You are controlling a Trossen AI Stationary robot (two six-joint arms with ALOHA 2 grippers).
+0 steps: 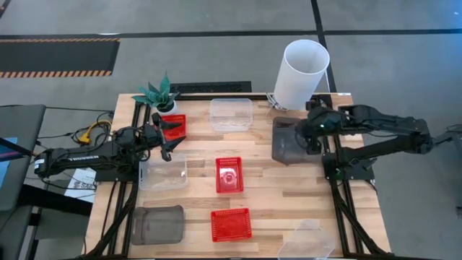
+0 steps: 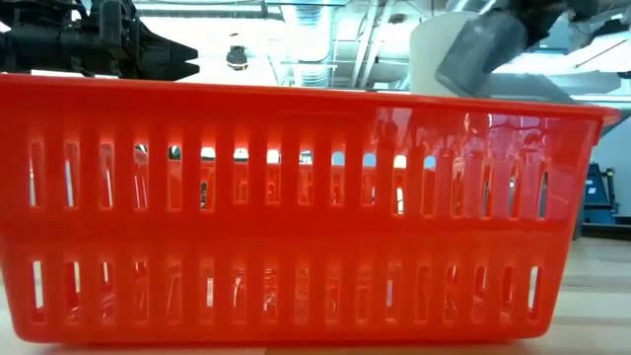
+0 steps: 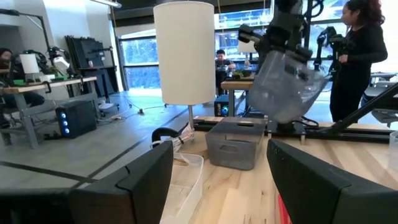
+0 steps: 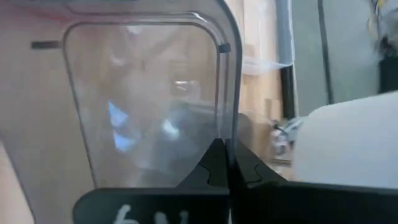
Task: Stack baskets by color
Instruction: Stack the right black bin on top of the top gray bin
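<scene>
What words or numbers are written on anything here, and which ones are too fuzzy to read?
"TROSSEN", faint white letters along the dark left robot arm in the high view, only just readable.
White marks, perhaps a number, on the right hand's black body in the right wrist view: cut off, unreadable.
White printed paper sheet under the left arm: too small.

You have a pale wooden tabletop [image 1: 289, 195]. Near its far edge stand a potted plant [image 1: 160, 94], a red basket [image 1: 173, 126], a clear basket [image 1: 231, 114] and a white cylinder [image 1: 301, 74]. Mid-table sit a clear basket [image 1: 163, 172] and a red basket [image 1: 229, 175]. Along the near edge: a grey basket [image 1: 157, 224], a red basket [image 1: 230, 224], a clear basket [image 1: 307, 240].
</scene>
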